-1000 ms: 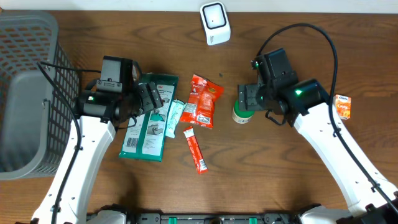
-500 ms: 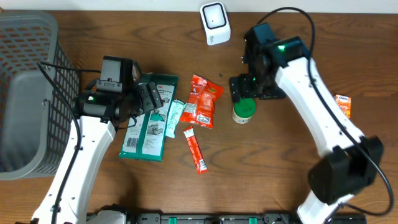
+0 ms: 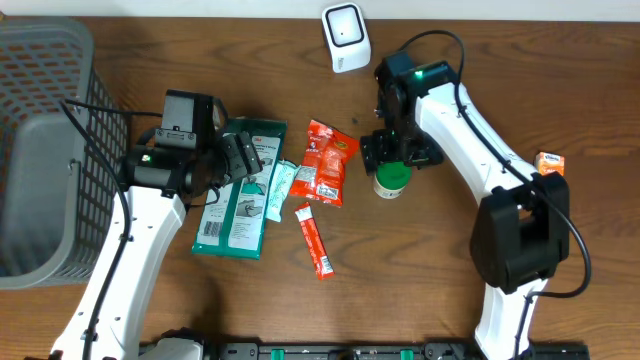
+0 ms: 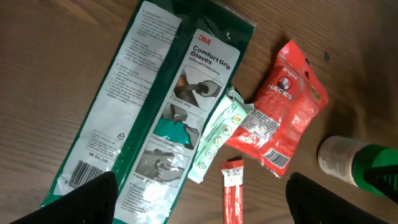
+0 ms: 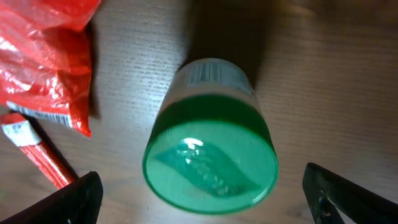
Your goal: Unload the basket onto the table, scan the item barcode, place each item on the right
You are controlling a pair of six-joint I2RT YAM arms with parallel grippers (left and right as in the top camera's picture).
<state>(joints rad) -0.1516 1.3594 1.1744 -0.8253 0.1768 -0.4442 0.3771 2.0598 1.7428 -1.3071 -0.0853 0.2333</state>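
A brown wooden bench (image 3: 420,290) fills the overhead view. A grey plastic basket (image 3: 40,150) takes up its left edge. Left of centre lies a long green glove packet (image 3: 240,200), with a crinkled red snack bag (image 3: 328,162) beside it. A thin red stick sachet (image 3: 315,240) sits just below them. A white scanner (image 3: 346,38) stands at the top centre, and a small orange packet (image 3: 550,165) lies at the far right.

The item to scan looks to be the green-capped bottle (image 3: 391,182). It stands upright just right of the snack bag, below and a little right of the scanner, and apart from it.

The right pincer (image 5: 214,196) hangs directly over the bottle with its two fingers spread wide. In the wrist view they sit in the two lower corners of the frame, with the cap between them. Neither finger appears to touch the bottle.

The left pincer (image 4: 211,199) is also spread and empty, over the glove packet.

The bottle looks rigid, light and smooth, so it may slip or tip if nudged. The pale body below the cap seems the best place to grip. That grip would likely cover part of the printed label. Whether the label carries the barcode is too small to tell.
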